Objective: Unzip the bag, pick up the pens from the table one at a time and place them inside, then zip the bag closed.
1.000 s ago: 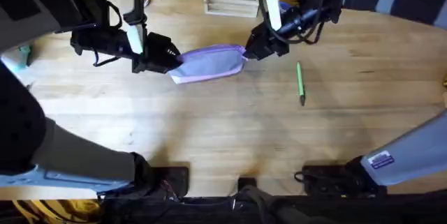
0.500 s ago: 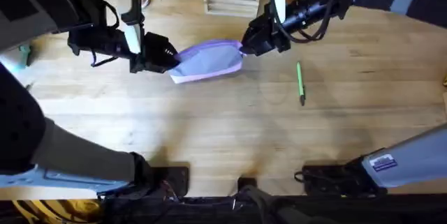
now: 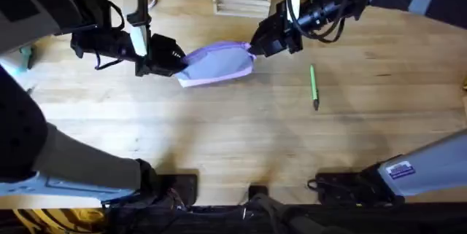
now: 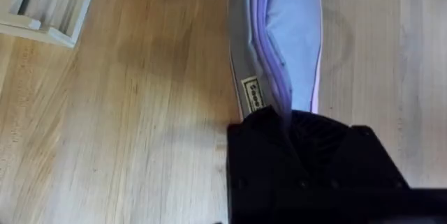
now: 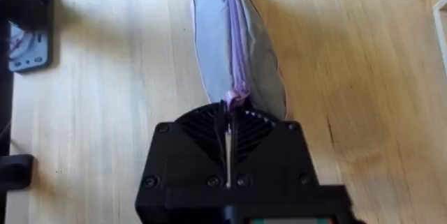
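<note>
Both pincers [image 3: 175, 58] [image 3: 257, 47] clamped on bag [image 3: 217, 63] ends.

tabletop [image 3: 241, 132]: light wood, jointed plank strips, grain showing
bag [image 3: 217, 63]: lavender pouch lying toward the far side
pen [image 3: 314, 86]: slim green one, off to the right, well apart from the bag
wooden tray [image 3: 241, 4]: at the far edge

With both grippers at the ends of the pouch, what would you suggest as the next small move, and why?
Probably the right gripper, shut on the zipper end of the bag, should draw toward the left gripper, which clamps the far end. The zipper looks closed, and the pen lies on the table.
</note>
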`<action>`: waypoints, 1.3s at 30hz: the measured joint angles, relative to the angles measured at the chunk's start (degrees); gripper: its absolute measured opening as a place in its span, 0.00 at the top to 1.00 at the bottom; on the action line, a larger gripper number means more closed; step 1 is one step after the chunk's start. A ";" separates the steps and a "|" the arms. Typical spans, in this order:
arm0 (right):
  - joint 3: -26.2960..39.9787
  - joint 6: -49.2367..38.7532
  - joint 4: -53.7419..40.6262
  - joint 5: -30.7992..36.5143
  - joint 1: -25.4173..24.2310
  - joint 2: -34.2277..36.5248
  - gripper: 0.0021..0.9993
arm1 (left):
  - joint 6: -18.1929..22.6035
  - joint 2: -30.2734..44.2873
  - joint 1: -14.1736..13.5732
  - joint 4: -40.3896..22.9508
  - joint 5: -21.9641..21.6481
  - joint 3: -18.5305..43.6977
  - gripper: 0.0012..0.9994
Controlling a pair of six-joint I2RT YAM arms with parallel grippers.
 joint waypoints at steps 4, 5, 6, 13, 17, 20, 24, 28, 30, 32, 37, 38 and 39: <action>0.47 2.95 0.24 -3.13 0.03 0.00 0.97 | -0.01 0.00 -0.24 -0.23 0.42 0.00 0.96; 0.63 3.72 0.21 -3.31 0.12 0.00 0.97 | 0.00 0.00 -0.57 -0.20 0.24 0.00 0.96; 0.78 4.40 0.18 -3.44 0.18 0.00 0.97 | 0.09 0.00 -0.61 -0.17 0.16 0.00 0.96; 3.75 8.33 0.75 -0.27 3.77 0.00 0.97 | 0.11 0.00 -0.33 -0.20 0.15 0.00 0.96; 4.07 10.11 4.47 1.06 7.47 0.02 0.97 | 0.11 0.00 -0.20 -0.20 0.10 0.00 0.96; 4.07 12.85 8.65 1.50 9.56 0.15 0.97 | 0.13 0.00 -0.03 -0.20 -0.25 0.00 0.96; 4.09 17.06 14.74 1.20 11.41 1.61 0.97 | 0.11 0.00 0.26 -0.20 -0.75 0.00 0.96; 4.09 21.37 20.43 0.55 13.24 4.22 0.97 | 0.11 0.00 0.26 -0.20 -0.99 0.00 0.96; 4.09 23.37 22.50 0.42 14.32 5.44 0.97 | 0.12 0.00 0.26 -0.22 -1.13 0.00 0.96; 4.09 25.40 24.51 0.23 15.71 6.96 0.97 | 0.11 0.00 0.26 -0.28 -1.21 0.00 0.96; 4.11 30.13 30.39 -1.80 19.06 10.38 0.97 | 0.11 0.00 0.26 -0.42 -0.78 0.00 0.96; 4.11 31.07 31.75 -2.23 20.04 10.96 0.97 | 0.13 0.00 0.12 -0.46 -0.51 0.00 0.96; 4.12 31.57 32.33 -2.23 20.84 11.31 0.97 | 0.12 0.00 -0.16 -0.58 -0.76 0.00 0.96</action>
